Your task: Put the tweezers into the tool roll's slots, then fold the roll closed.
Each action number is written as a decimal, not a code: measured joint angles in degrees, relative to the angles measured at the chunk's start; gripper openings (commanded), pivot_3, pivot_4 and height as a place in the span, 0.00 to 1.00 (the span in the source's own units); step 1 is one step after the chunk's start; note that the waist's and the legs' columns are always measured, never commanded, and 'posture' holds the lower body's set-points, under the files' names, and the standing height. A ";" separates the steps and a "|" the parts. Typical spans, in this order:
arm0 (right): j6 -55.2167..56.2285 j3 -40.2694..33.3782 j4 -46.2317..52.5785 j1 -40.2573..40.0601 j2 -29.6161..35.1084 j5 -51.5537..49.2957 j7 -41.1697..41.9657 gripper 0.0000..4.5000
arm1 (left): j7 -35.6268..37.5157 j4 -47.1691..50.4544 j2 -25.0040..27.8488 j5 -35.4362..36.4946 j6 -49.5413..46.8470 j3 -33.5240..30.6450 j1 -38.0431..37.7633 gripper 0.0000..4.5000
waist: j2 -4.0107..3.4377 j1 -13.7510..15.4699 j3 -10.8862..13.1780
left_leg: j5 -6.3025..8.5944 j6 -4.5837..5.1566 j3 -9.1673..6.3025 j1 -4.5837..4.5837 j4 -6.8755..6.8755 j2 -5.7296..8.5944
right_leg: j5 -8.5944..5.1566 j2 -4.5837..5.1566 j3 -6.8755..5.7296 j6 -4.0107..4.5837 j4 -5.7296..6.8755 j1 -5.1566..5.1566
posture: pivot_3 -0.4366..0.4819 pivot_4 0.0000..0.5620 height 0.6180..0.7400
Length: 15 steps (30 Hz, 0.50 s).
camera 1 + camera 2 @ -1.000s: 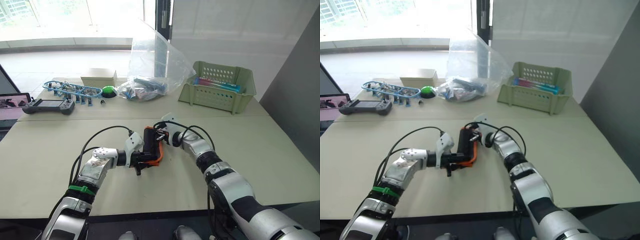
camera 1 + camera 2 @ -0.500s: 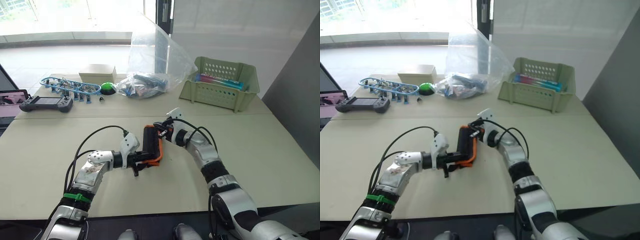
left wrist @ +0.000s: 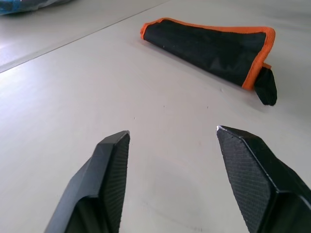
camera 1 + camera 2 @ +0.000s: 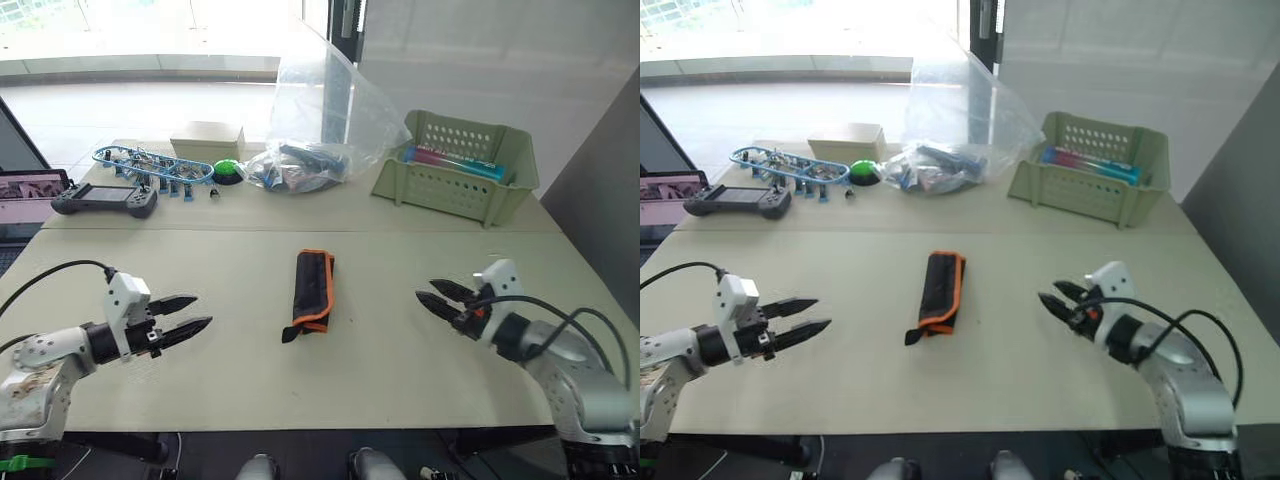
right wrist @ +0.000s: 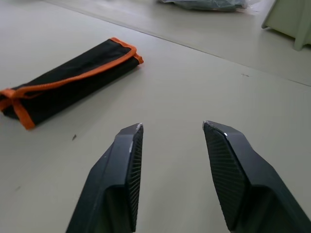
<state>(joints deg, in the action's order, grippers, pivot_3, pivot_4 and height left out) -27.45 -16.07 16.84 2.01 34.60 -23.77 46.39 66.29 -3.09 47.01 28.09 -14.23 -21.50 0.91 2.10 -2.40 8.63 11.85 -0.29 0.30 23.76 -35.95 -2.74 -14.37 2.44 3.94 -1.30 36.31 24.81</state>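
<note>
The tool roll (image 4: 312,291) lies folded closed on the table (image 4: 400,370), midway between the two grippers and touching neither. The left gripper (image 4: 188,314) is well apart on the roll's left, fingers spread wide and empty. The right gripper (image 4: 440,298) is well apart on its right, fingers likewise spread and empty.

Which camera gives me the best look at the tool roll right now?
The left wrist view: the tool roll lies folded shut, orange edging and dangling strap end clear. The right wrist view shows it from the other side, partly cut off. Both eye views show it whole but farther off, mid-table.
</note>
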 measured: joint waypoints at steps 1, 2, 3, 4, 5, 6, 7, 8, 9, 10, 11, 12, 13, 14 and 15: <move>1.17 -1.17 -0.69 -1.76 0.89 -0.04 1.19 0.79 | 0.68 -1.15 0.55 0.16 0.60 -1.20 -0.97 0.99 | -0.01 -0.02 0.02 | 0.00 0.00 0.03 -0.13 -0.01 -0.02 | -0.19 0.00 -0.01 -0.29 -0.02 -0.12 | 0.48 0.27 1.00; 2.09 -2.17 -1.39 -3.08 1.46 -0.05 1.91 0.86 | 1.11 -2.12 0.80 0.26 0.95 -2.10 -1.73 1.00 | 0.00 -0.09 0.07 | 0.00 0.00 0.08 -0.31 0.00 -0.04 | -0.21 0.00 0.01 -0.30 -0.04 -0.26 | 0.48 0.27 1.00; 3.21 -3.15 -2.63 -4.29 2.19 -0.04 2.59 0.94 | 1.74 -3.03 1.03 0.32 1.36 -2.64 -2.56 1.00 | 0.00 -0.13 0.12 | 0.00 0.00 0.11 -0.51 -0.01 -0.06 | -0.26 0.01 0.01 -0.22 -0.08 -0.46 | 0.48 0.27 1.00; 4.41 -4.17 -4.08 -5.52 3.08 0.00 3.36 1.00 | 2.36 -3.80 1.07 0.36 1.68 -3.16 -3.70 1.00 | -0.02 -0.15 0.15 | 0.01 -0.01 0.17 -0.64 0.00 -0.07 | -0.40 0.05 0.04 0.01 -0.14 -0.57 | 0.48 0.27 1.00; 5.57 -5.36 -5.73 -6.57 3.82 0.05 3.84 1.00 | 2.83 -4.77 1.08 0.29 1.85 -3.40 -4.84 1.00 | -0.01 -0.14 0.16 | 0.01 -0.01 0.32 -0.64 -0.01 -0.11 | -0.40 0.10 0.06 0.01 -0.13 -0.57 | 0.48 0.27 1.00; 6.26 -5.97 -6.78 -7.10 4.21 0.05 4.10 1.00 | 2.99 -5.27 1.06 0.26 1.87 -3.41 -5.46 1.00 | 0.00 -0.12 0.17 | 0.01 -0.01 0.40 -0.64 -0.01 -0.14 | -0.39 0.13 0.06 0.01 -0.13 -0.56 | 0.48 0.27 1.00; 6.92 -6.51 -7.80 -7.28 4.30 0.05 4.32 1.00 | 2.93 -5.57 1.06 0.28 1.80 -3.42 -5.57 1.00 | 0.05 -0.07 0.19 | 0.00 -0.01 0.42 -0.62 -0.03 -0.17 | -0.39 0.12 0.06 0.01 -0.12 -0.56 | 0.48 0.27 1.00; 7.83 -7.05 -8.88 -7.25 4.35 0.03 4.47 1.00 | 2.67 -5.55 1.06 0.51 1.66 -3.51 -5.20 1.00 | 0.08 -0.01 0.21 | 0.00 -0.01 0.42 -0.59 -0.03 -0.18 | -0.35 0.12 0.05 0.00 -0.12 -0.55 | 0.48 0.27 1.00; 8.72 -7.32 -9.58 -7.08 4.44 0.02 4.55 1.00 | 2.36 -5.38 1.06 0.84 1.55 -3.86 -4.78 1.00 | 0.08 0.03 0.21 | 0.00 -0.01 0.45 -0.59 -0.04 -0.18 | -0.32 0.13 0.06 -0.02 -0.12 -0.56 | 0.48 0.27 1.00; 9.35 -7.43 -10.08 -6.90 4.46 0.00 4.59 1.00 | 1.86 -5.14 1.06 1.09 1.53 -4.27 -4.32 1.00 | 0.08 0.09 0.21 | 0.00 -0.01 0.47 -0.59 -0.04 -0.18 | -0.31 0.14 0.07 -0.04 -0.11 -0.57 | 0.48 0.27 1.00; 9.86 -7.45 -10.73 -6.58 4.46 0.01 4.52 1.00 | 1.03 -4.67 1.07 0.97 1.71 -4.53 -3.80 1.00 | 0.08 0.16 0.21 | 0.00 -0.01 0.48 -0.59 -0.04 -0.19 | -0.28 0.14 0.07 -0.07 -0.11 -0.58 | 0.48 0.27 1.00; 10.14 -7.45 -11.37 -6.07 4.46 0.03 4.28 1.00 | 0.05 -4.05 1.07 0.49 1.96 -4.52 -3.56 1.00 | 0.07 0.18 0.20 | 0.00 -0.01 0.52 -0.60 -0.04 -0.18 | -0.21 0.15 0.10 -0.20 -0.11 -0.59 | 0.48 0.27 1.00; 10.17 -7.44 -11.80 -5.58 4.46 0.04 4.07 1.00 | -0.57 -3.81 1.07 -0.20 2.22 -4.42 -3.56 1.00 | 0.05 0.17 0.20 | 0.00 -0.01 0.55 -0.60 -0.04 -0.18 | -0.14 0.15 0.13 -0.31 -0.11 -0.58 | 0.48 0.27 1.00; 10.18 -7.44 -12.21 -5.13 4.46 0.03 3.76 1.00 | -1.09 -3.72 1.07 -1.14 2.73 -4.17 -3.62 1.00 | 0.05 0.18 0.20 | 0.00 -0.01 0.56 -0.60 -0.04 -0.18 | -0.11 0.14 0.13 -0.36 -0.11 -0.58 | 0.48 0.27 1.00; 10.19 -7.44 -12.52 -4.98 4.47 0.02 3.55 1.00 | -1.58 -3.72 1.07 -1.66 2.99 -3.91 -3.67 1.00 | 0.05 0.17 0.20 | 0.00 -0.01 0.57 -0.59 -0.04 -0.19 | -0.10 0.12 0.12 -0.35 -0.11 -0.58 | 0.48 0.27 1.00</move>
<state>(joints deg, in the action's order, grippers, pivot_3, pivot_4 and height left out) -17.26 -23.52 4.32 -2.97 39.07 -23.74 49.94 64.71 -6.81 48.08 26.44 -11.24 -25.41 -2.76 2.15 -2.24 8.82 11.85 -0.29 0.87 23.16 -35.99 -2.93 -14.47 2.56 4.06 -1.65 36.20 24.24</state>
